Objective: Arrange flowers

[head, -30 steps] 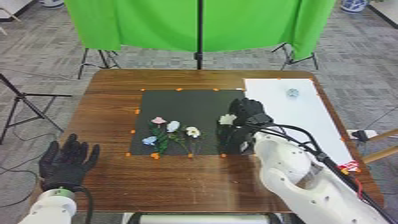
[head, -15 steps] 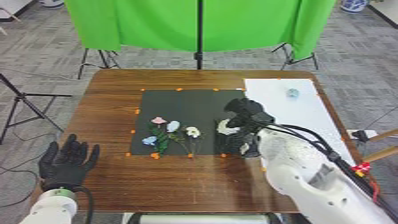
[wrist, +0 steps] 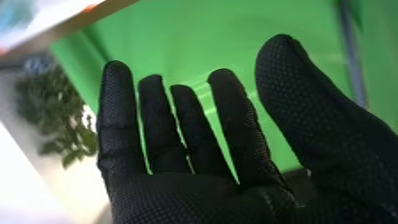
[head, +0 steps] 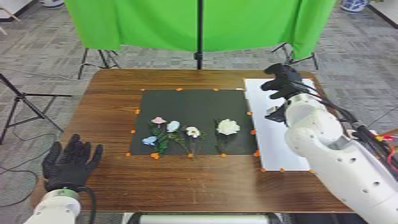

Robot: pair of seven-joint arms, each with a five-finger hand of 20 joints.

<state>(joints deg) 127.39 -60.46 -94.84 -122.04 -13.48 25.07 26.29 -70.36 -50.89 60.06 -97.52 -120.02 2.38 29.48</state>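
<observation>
the right hand is open wide over the white sheet, and the left hand is closed. the flowers lie on the black mat. if the right hand comes back too low, it could squash their soft petals

1. Stems of four clustered flowers on the black mat mingle in the head view, too fine to trace singly.
2. The right hand and right arm hide parts of the white sheet and the table's right side.
3. Both arms run out of frame, the left arm at the bottom edge.
4. The green cloth is cropped at the top.
5. In the right wrist view, the right hand's base is cropped; a pale blue object, cut off at a corner, is too indistinct to identify.
</observation>
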